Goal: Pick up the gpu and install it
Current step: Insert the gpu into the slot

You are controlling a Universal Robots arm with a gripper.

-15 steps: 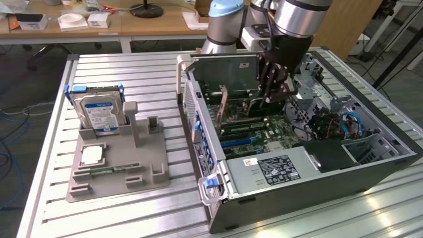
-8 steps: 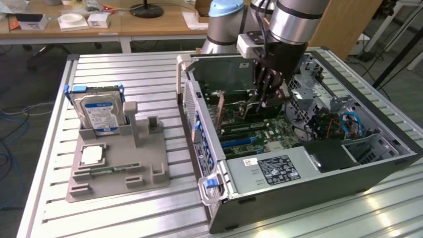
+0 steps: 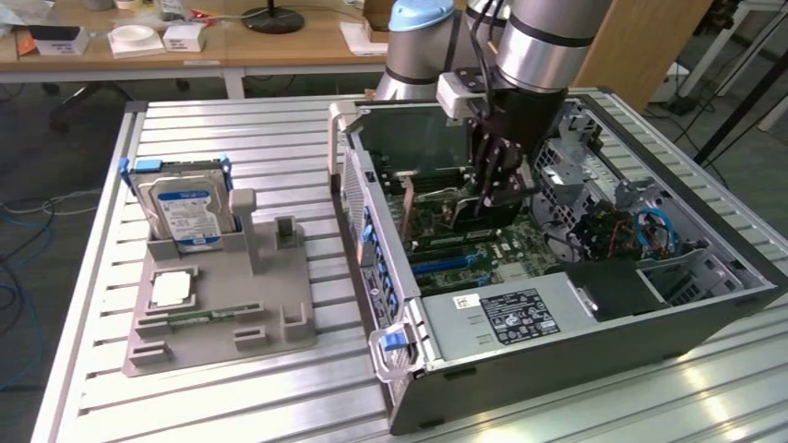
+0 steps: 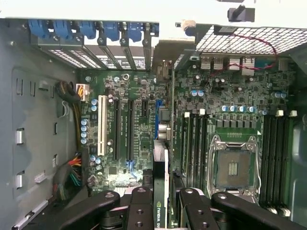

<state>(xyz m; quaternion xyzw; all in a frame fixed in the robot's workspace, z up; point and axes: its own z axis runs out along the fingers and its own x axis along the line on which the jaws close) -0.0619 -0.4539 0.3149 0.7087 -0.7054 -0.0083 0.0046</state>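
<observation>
Gpu (image 4: 166, 167) pinched edge-on in the gripper (image 4: 165, 196) — fingers (image 4: 139, 206) closed on its two flat faces, card hanging straight down from the hand inside the open computer case (image 3: 369, 212). Poised over the motherboard (image 4: 110, 172) right by the long expansion slots (image 4: 117, 129), far end toward the rear slot covers (image 4: 96, 52); can't tell if touching a slot. Probably light and stiff but fragile — best gripped on bare board near the top edge, well off chips and gold contacts, likely easy to tilt in such a narrow pinch
</observation>
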